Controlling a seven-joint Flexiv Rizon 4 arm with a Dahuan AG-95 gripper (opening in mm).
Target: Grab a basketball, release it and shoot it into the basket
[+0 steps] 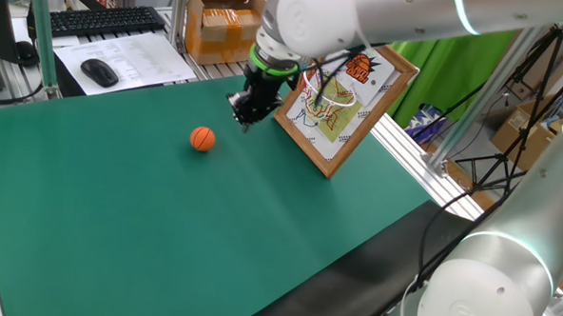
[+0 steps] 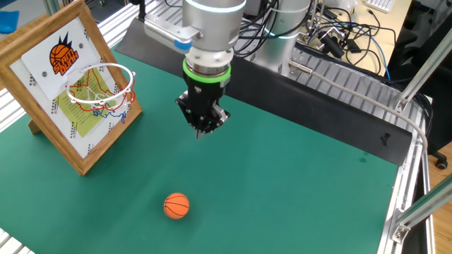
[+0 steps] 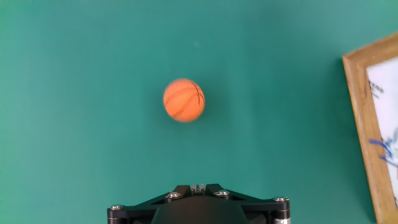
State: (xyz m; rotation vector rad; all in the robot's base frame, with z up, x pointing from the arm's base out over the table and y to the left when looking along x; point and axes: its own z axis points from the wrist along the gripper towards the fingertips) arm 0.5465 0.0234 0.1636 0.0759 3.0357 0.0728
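Observation:
The orange basketball (image 1: 202, 138) lies on the green table, apart from everything; it also shows in the other fixed view (image 2: 176, 205) and the hand view (image 3: 184, 100). My gripper (image 2: 203, 131) hangs above the table between the ball and the board, fingers together and holding nothing; it also shows in one fixed view (image 1: 243, 116). In the hand view only its tip (image 3: 198, 185) shows, below the ball. The basket (image 2: 102, 88), a white hoop with net, is fixed to the tilted wood-framed board (image 1: 339, 94), whose edge shows in the hand view (image 3: 367, 124).
A keyboard (image 1: 102, 20), a black mouse (image 1: 100, 71) and papers lie beyond the table's far left edge. Brown cardboard boxes (image 1: 226, 22) stand behind. Metal rails and cables (image 2: 353, 49) run along the table's side.

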